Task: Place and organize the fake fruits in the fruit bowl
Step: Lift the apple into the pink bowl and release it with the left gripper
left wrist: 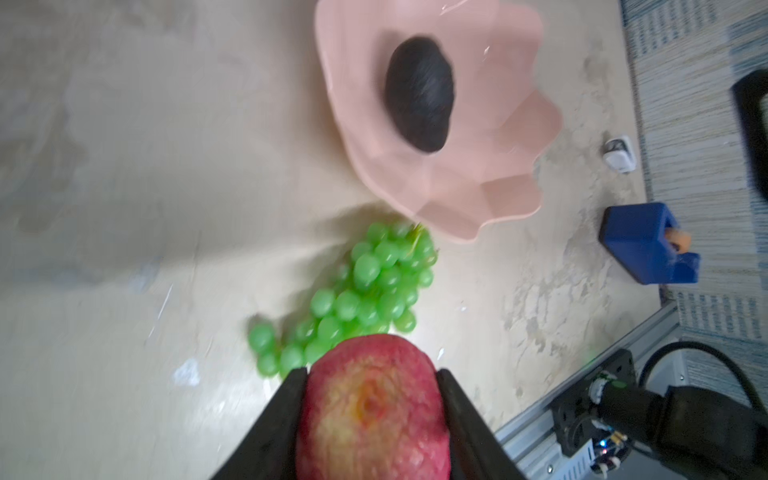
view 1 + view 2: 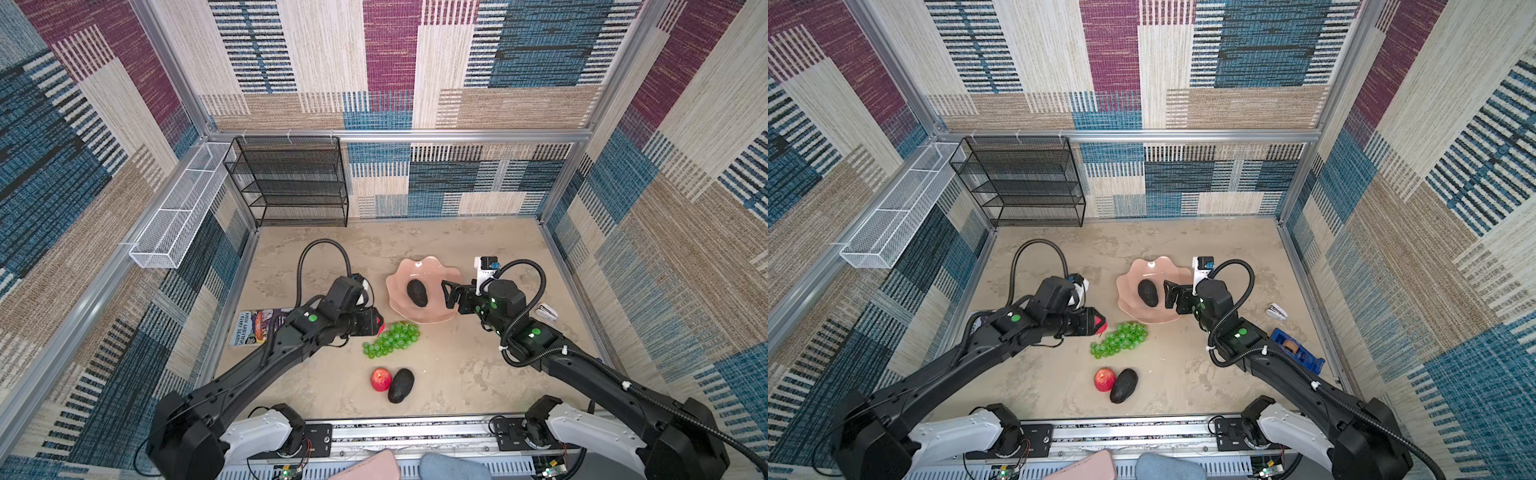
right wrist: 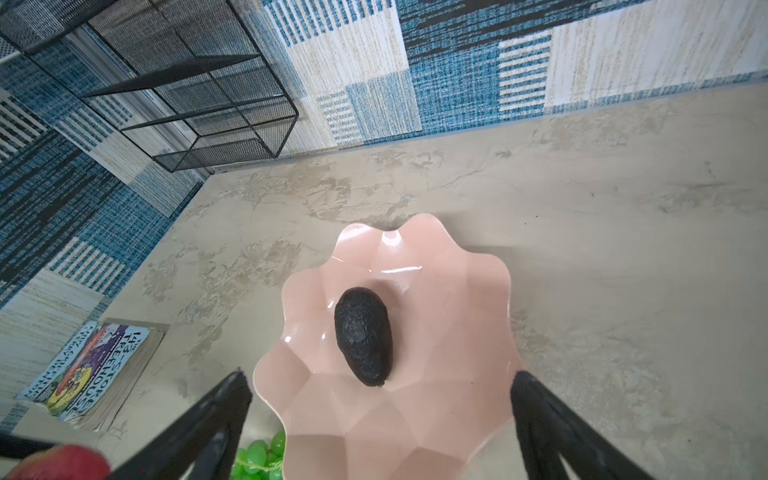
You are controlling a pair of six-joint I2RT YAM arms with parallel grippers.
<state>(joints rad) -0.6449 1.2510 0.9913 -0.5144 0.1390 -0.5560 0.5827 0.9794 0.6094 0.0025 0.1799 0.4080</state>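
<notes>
The apple (image 1: 370, 419), judged light, stiff and slick, is clamped across its middle by the left gripper (image 1: 371, 374), while the right gripper (image 3: 379, 376) is spread empty.

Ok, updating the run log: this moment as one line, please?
left hand: shut on held apple | right hand: open over fruit bowl | inside: one avocado | on table: grapes, second apple, second avocado

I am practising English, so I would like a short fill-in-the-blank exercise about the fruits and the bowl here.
The left tool is shut on a red ____.
The only fruit in the pink bowl is an ____.
The right tool is ____ and holds nothing.
The grapes on the table are ____.
Missing words: apple; avocado; open; green.
</notes>
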